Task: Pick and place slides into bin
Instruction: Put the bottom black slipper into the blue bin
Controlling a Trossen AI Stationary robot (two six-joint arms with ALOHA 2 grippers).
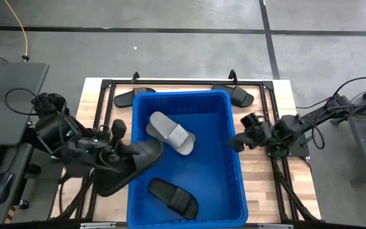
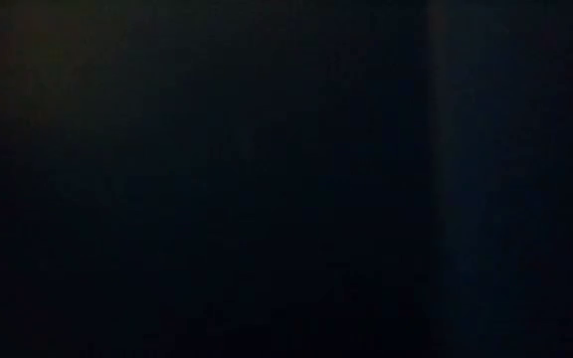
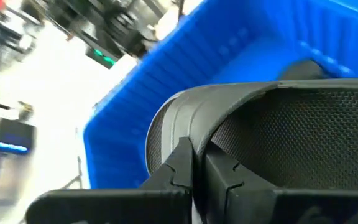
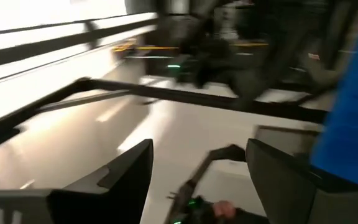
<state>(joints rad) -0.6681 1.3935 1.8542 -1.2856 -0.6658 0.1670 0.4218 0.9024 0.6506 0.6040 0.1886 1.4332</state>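
Note:
The blue bin (image 1: 234,191) stands mid-table. Inside lie two light grey slides, one on top of the other, and a black slide (image 1: 173,196). Two more black slides (image 1: 132,97) (image 1: 234,94) lie on the table behind the bin. My left gripper (image 1: 122,156) is shut on another black slide (image 1: 132,168) at the bin's left wall; this slide also fills the left wrist view (image 3: 303,137). My right gripper (image 1: 237,142) is open and empty over the bin's right rim; the right wrist view shows its fingers wide apart (image 4: 197,180). The low view is dark. My left gripper pinches the black slide's side edge (image 3: 185,134) between its two fingers, coming from the table's left. The slide is tilted, one end over the inside of the bin and the other outside the left wall (image 1: 131,191). Whether it touches the wall, I cannot tell.
A black metal frame (image 1: 183,81) runs round the table's edges. Bare blue floor (image 1: 215,172) shows in the bin's right half. Cables and equipment (image 1: 5,114) stand beyond the table's left edge.

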